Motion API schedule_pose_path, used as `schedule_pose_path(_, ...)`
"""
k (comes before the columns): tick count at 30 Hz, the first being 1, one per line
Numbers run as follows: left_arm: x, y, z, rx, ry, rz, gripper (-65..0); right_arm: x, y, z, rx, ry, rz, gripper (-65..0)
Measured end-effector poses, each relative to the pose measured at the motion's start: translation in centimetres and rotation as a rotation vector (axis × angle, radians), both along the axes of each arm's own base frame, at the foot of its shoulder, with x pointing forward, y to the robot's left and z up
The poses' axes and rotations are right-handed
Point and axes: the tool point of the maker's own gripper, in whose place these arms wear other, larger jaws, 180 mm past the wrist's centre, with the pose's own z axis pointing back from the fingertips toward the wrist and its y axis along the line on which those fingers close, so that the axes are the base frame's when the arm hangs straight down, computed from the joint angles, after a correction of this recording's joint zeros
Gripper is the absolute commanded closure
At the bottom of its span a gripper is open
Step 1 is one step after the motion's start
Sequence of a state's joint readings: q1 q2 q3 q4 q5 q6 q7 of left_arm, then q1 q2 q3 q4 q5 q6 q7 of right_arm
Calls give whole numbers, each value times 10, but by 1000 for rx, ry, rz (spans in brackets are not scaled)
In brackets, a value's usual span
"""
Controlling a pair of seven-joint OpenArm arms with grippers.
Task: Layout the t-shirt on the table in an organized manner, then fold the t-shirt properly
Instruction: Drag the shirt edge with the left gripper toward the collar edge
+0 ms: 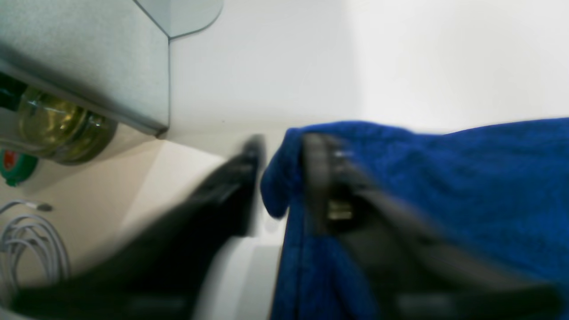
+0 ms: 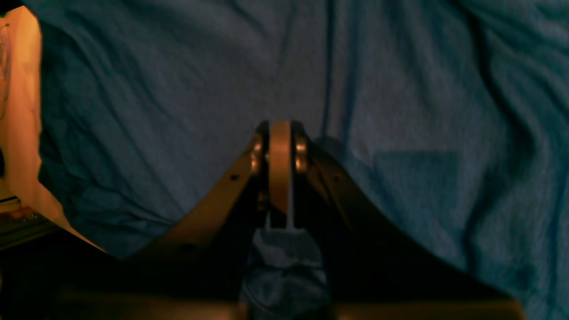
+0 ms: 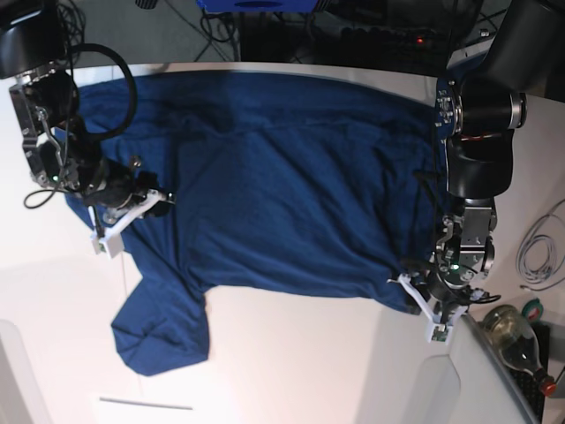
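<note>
1. The t-shirt (image 3: 282,185) lies spread over the far half of the table (image 3: 291,353), its body reaching from near the left edge almost to the right edge. Mostly open, but creased all over.
2. One sleeve (image 3: 159,331) trails toward the near edge on the left side, rumpled and partly doubled on itself. The near hem runs unevenly across the middle of the tabletop.
3. No fold is visible anywhere. My reading: the laying-out is well along but not tidy, and the folding has not begun.
4. Left gripper (image 1: 280,182) sits at the shirt's near corner by the table's right edge. Its wrist view, blurred, shows the jaws spread with a blue edge of cloth between them; one finger lies on the fabric, the other is clear of it. I cannot tell whether the cloth is still caught.
5. Right gripper (image 2: 280,164) rests on the shirt near the table's left edge, jaws pressed together. Whether a pinch of cloth sits between them I cannot make out.
6. Left to do, as I judge it: straighten the trailing sleeve, smooth the hem, then fold.
7. Off the right edge: a glass bottle (image 3: 512,340) and a coiled white cable (image 3: 537,252).
</note>
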State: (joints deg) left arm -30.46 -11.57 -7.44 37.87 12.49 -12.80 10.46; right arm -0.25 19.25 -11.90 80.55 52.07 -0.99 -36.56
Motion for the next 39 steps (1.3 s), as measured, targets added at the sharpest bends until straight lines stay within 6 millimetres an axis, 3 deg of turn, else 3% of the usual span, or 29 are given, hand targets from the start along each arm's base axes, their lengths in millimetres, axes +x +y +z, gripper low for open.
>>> schedule_pose_path(3, 0, 0, 1, -2, -2, 1, -625, -6, 1, -3, 2, 11, 0, -15)
schedule_pose_path(4, 1, 0, 2, -5, -8, 4, -650, -9, 1, -6, 2, 19, 0, -15)
schedule_pose_path(6, 6, 1, 13, -6, -36, 9, -650, -16, 0, -10, 0, 33, 1, -15)
schedule_pose_path(9, 8, 3, 52, -115, -196, 70, -650, -27, 1, -11, -6, 43, 11, -15)
schedule_pose_path(11, -14, 4, 58, -143, -212, 88, -650, -27, 4, 0, -5, 8, 26, -15)
schedule_pose_path(14, -68, -5, 29, -160, -112, 84, -650, -19, 0, 18, -21, -73, 22, -15)
schedule_pose_path(15, -91, -10, 12, -182, -67, 85, -619, -18, -6, 22, -52, -108, 19, -15)
schedule_pose_path(17, -127, -15, -13, -224, -3, 94, -444, -20, -19, 20, -109, -122, 12, -15)
schedule_pose_path(20, -159, -15, -35, -247, 57, 116, -79, -32, -31, 9, -160, -93, 6, -15)
schedule_pose_path(21, -165, -14, -38, -249, 65, 121, 0, -34, -35, 6, -172, -84, -1, -15)
schedule_pose_path(24, -188, -7, -51, -235, 109, 144, 0, -34, -44, -2, -204, -72, -20, -15)
schedule_pose_path(26, -205, 2, -59, -244, 132, 182, 0, -36, -54, -18, -245, -31, -26, -15)
schedule_pose_path(31, -240, 50, -62, -201, 148, 314, 0, -44, -65, -46, -257, 30, -72, -15)
schedule_pose_path(34, -265, 54, -71, -193, 189, 331, 0, -47, -73, -55, -271, 26, -102, -14)
schedule_pose_path(39, -282, 54, -75, -191, 198, 327, 0, -40, -86, -58, -270, -6, -162, -14)
